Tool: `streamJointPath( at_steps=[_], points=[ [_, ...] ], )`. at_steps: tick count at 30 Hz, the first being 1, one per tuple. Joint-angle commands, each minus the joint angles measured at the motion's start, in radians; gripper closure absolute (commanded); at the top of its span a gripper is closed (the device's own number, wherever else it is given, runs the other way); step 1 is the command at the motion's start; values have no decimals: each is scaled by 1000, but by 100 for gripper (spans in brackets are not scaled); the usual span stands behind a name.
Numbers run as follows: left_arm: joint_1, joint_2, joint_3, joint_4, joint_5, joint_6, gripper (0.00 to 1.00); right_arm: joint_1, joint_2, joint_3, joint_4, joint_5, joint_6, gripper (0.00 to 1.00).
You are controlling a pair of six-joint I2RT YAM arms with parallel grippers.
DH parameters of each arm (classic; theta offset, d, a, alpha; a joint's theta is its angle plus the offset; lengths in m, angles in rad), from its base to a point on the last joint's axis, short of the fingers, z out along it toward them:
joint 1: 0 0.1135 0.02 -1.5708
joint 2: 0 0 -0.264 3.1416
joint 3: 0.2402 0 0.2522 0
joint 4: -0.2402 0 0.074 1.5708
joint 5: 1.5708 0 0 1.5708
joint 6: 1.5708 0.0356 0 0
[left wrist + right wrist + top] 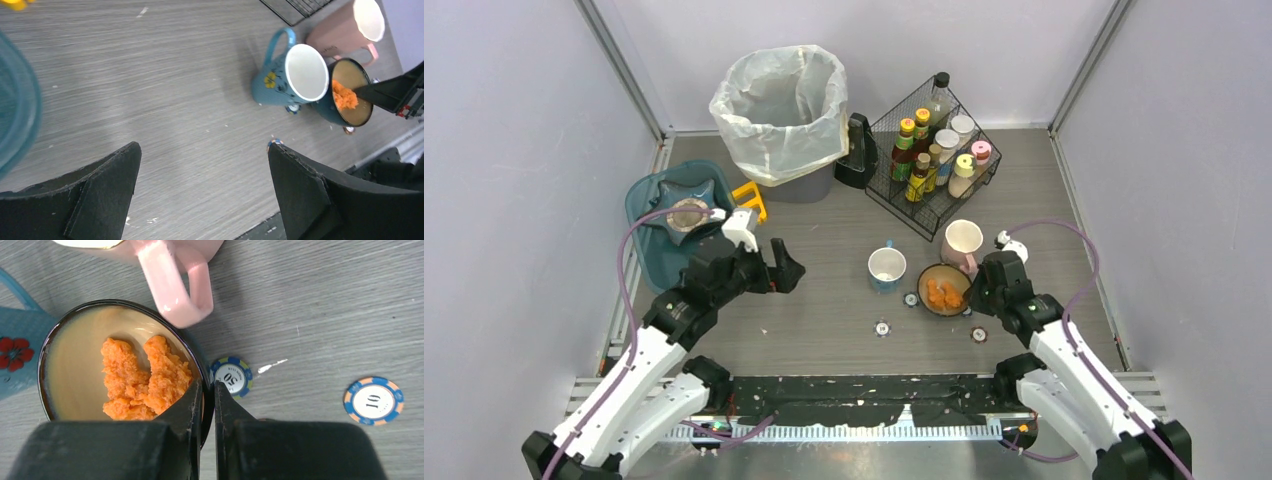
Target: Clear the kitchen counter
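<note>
On the dark grey wood-grain kitchen counter [824, 330] stands a dark bowl [944, 290] with a cream inside [75, 360] and orange crumbed food [145, 377]. My right gripper [207, 385] is shut on the bowl's near right rim, one finger inside and one outside. A blue flowered mug [886, 268] stands left of the bowl, and a pink mug [962, 243] behind it. Poker chips lie around: one marked 50 [231, 376], one marked 10 [374, 401], and another [882, 327] further left. My left gripper [782, 268] hangs open over bare counter [200, 100], holding nothing.
A bin lined with a white bag [782, 110] stands at the back. To its right a black wire rack [934, 150] holds several bottles. A teal tub [669, 225] with a star-shaped dish sits at the left edge, a yellow item [751, 198] beside it.
</note>
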Motion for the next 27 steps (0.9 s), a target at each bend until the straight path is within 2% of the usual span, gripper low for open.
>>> streamJointPath(
  at_steps=[1, 7, 16, 20, 24, 27],
  points=[
    [-93, 54, 78, 89, -16, -51, 0, 7, -117, 118, -39, -38, -16, 95],
    [-219, 157, 143, 122, -32, -80, 0, 80, -159, 204, -109, -103, -40, 95],
    [-399, 332, 242, 157, -24, -128, 1, 338, -126, 303, -88, -99, -46, 95],
    [-443, 388, 270, 156, -24, -132, 5, 457, -61, 330, -63, -53, -50, 95],
    [-477, 446, 299, 123, -38, -132, 11, 573, -2, 377, -49, 64, -66, 95],
    [-492, 480, 319, 92, -68, -116, 18, 644, 43, 412, -50, 114, -92, 95]
  ],
)
